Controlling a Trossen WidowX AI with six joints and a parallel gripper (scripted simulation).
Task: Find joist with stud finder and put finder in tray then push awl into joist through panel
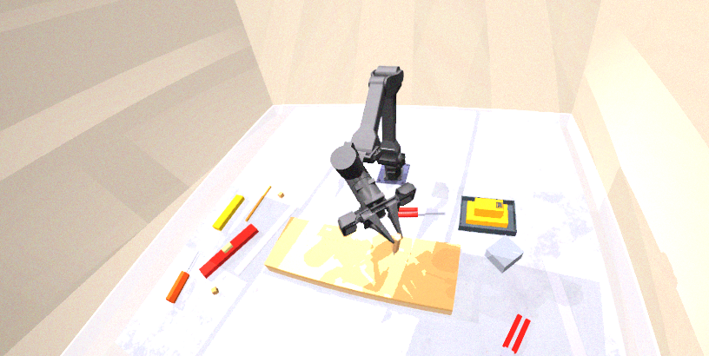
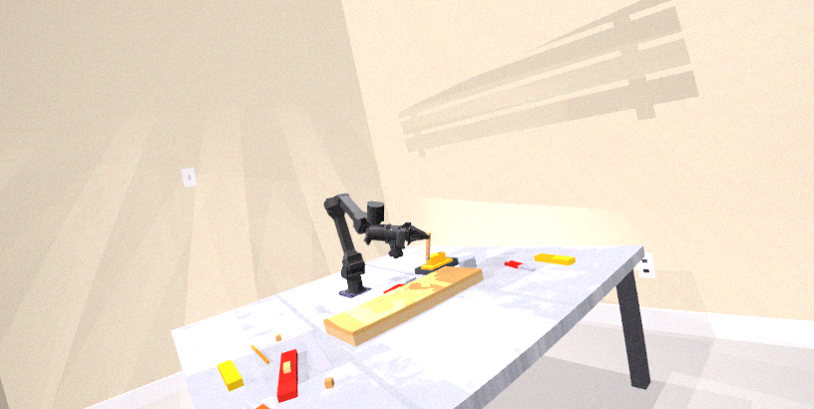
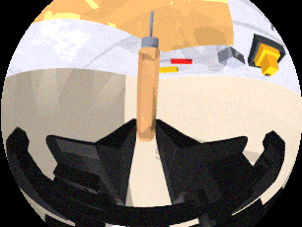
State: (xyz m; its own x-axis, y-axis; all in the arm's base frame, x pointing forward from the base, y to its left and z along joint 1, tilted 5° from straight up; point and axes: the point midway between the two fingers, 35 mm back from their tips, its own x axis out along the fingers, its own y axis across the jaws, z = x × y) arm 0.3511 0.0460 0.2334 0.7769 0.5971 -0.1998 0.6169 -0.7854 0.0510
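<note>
A slim wooden-handled awl (image 3: 147,88) is pinched by the dark claw (image 3: 146,142) – held above the tan wooden floor panel (image 1: 347,264).
</note>
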